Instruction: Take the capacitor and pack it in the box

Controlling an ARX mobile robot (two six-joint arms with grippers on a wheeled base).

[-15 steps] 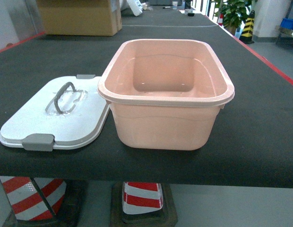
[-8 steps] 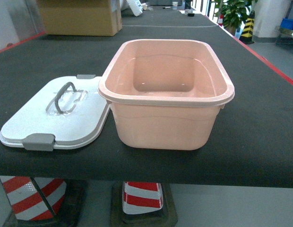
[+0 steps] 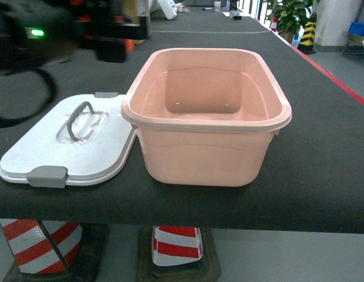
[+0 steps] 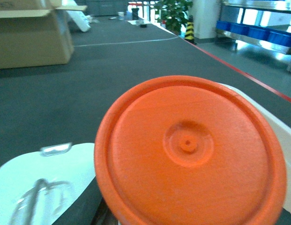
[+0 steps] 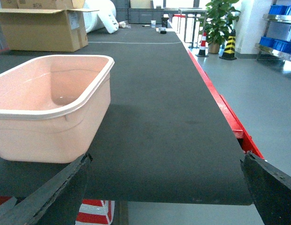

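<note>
The box [image 3: 205, 126], a pale salmon-pink tub, stands open and empty at the middle of the black table. Its white lid [image 3: 64, 147] with the grey handle lies flat to its left. My left arm enters the head view at the top left, blurred, and its gripper [image 3: 114, 50] hangs above the table behind the lid. An orange round end of the capacitor [image 4: 187, 150] fills the left wrist view and hides the fingers that hold it; the box rim [image 4: 277, 126] shows past it. My right gripper [image 5: 166, 187] is open and empty, right of the box [image 5: 47, 108].
A brown cardboard carton [image 5: 42, 28] stands at the table's far left. The red table edge [image 5: 230, 117] runs along the right side. Red-and-white striped cones [image 3: 176, 244] stand under the front edge. Blue bins [image 4: 258, 35] sit on a shelf off to the right.
My left arm has come into the head view at the top left, carrying the orange capacitor. The box and lid have not moved.
</note>
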